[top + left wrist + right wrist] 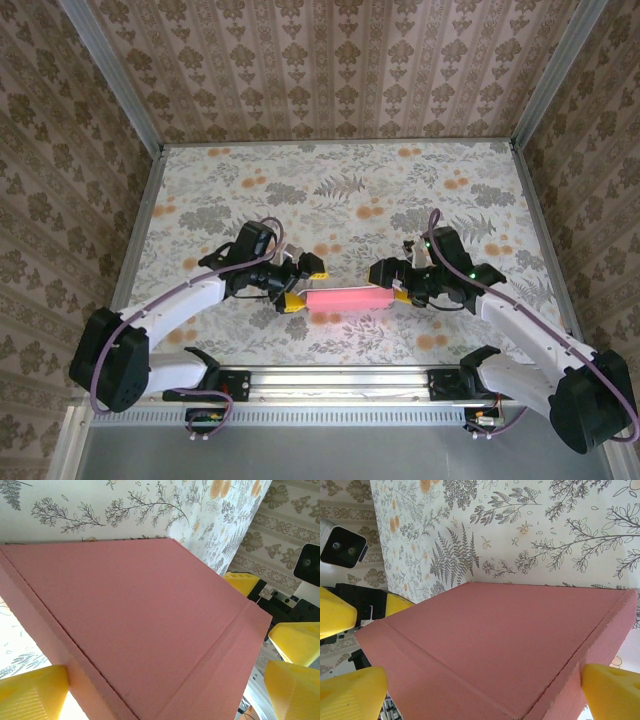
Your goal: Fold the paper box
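The paper box (pixel 348 299) is a partly folded pink rectangle standing upright between my two grippers near the table's front. Its broad creased pink face sits close under the camera in the left wrist view (pixel 135 625) and the right wrist view (pixel 500 645). My left gripper (pixel 303 286) is at its left end, jaws spread wide. One yellow finger (pixel 32 692) touches the box's side strip, while the other finger (pixel 295 690) stands just off its edge. My right gripper (pixel 396 283) is at the right end, also spread, one finger (pixel 610 690) against the box's side.
The floral table cover (pixel 340 190) stretches bare behind the box. Patterned walls close in the left, back and right. A metal rail (pixel 340 380) with both arm bases runs along the near edge.
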Tool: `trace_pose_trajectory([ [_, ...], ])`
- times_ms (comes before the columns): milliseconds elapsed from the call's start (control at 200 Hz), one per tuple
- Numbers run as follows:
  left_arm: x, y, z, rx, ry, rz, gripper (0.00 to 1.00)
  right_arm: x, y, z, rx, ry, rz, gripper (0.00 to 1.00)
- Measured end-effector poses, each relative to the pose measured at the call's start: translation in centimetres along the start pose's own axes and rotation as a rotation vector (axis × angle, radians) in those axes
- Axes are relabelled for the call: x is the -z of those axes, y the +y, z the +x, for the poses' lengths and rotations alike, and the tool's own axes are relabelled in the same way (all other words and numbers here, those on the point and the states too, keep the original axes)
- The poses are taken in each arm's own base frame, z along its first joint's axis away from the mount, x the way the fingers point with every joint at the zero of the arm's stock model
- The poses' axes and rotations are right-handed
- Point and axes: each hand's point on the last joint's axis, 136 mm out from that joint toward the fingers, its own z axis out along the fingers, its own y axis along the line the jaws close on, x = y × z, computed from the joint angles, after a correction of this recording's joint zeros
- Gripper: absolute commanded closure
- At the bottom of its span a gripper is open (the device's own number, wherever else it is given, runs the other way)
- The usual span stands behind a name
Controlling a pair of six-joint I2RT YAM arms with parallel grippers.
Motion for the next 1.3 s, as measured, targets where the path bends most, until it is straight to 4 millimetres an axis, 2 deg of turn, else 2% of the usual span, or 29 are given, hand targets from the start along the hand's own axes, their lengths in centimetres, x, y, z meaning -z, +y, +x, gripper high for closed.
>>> trace_pose_trajectory([
  [650,1.0,-0.7,-1.1,-0.022,-0.019,0.029,0.0,0.4,0.6,-1.2,-0.007,-0.018,-0.021,0.0],
  [1300,1.1,-0.6,-1.0,-0.046,-0.008,0.031,0.0,0.6,0.8,-1.1,0.002,-0.014,-0.032,0.0],
])
